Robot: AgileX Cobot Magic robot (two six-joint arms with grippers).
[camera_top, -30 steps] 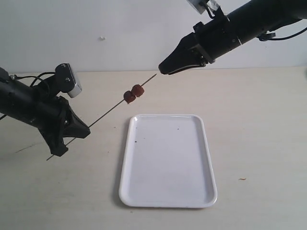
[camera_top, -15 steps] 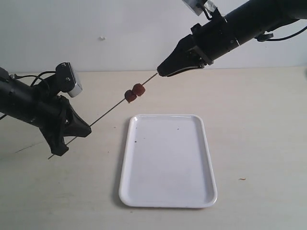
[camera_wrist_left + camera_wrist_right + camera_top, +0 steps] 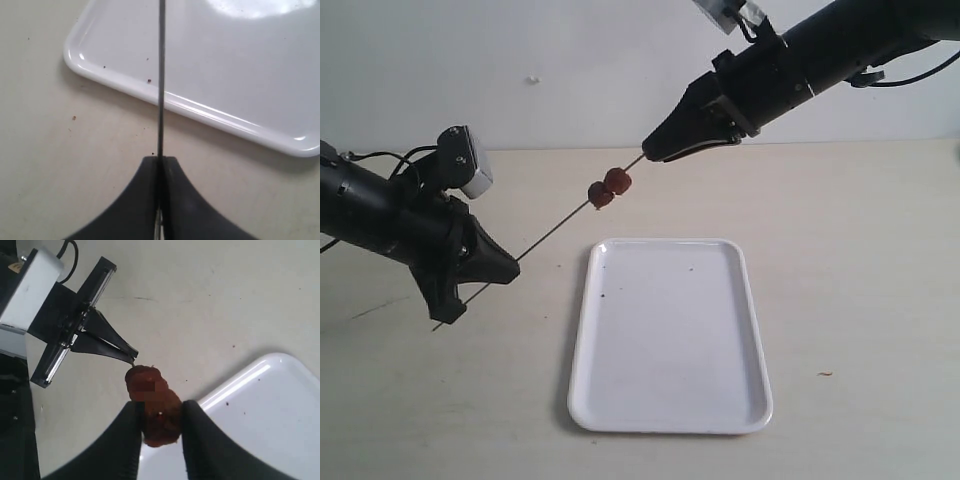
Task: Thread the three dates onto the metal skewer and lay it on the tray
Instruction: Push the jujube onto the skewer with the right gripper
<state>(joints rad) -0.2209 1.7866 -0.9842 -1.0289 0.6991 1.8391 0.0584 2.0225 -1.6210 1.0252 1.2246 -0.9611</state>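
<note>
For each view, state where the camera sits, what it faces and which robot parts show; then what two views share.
Exterior: apart from the robot, facing the table; shows left gripper and right gripper.
Left wrist: on the left arm, looking along the skewer over the tray; own shut fingers.
Right wrist: on the right arm, facing the left gripper past a date between its fingers.
Shared: all show the tray.

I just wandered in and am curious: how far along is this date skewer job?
Done: two dates sit on the metal skewer, which the left gripper holds in the air. In hand: the right gripper pinches a third date at the skewer's tip, apparently pushing it on. Left: finish threading it, then lay the skewer on the tray.
</note>
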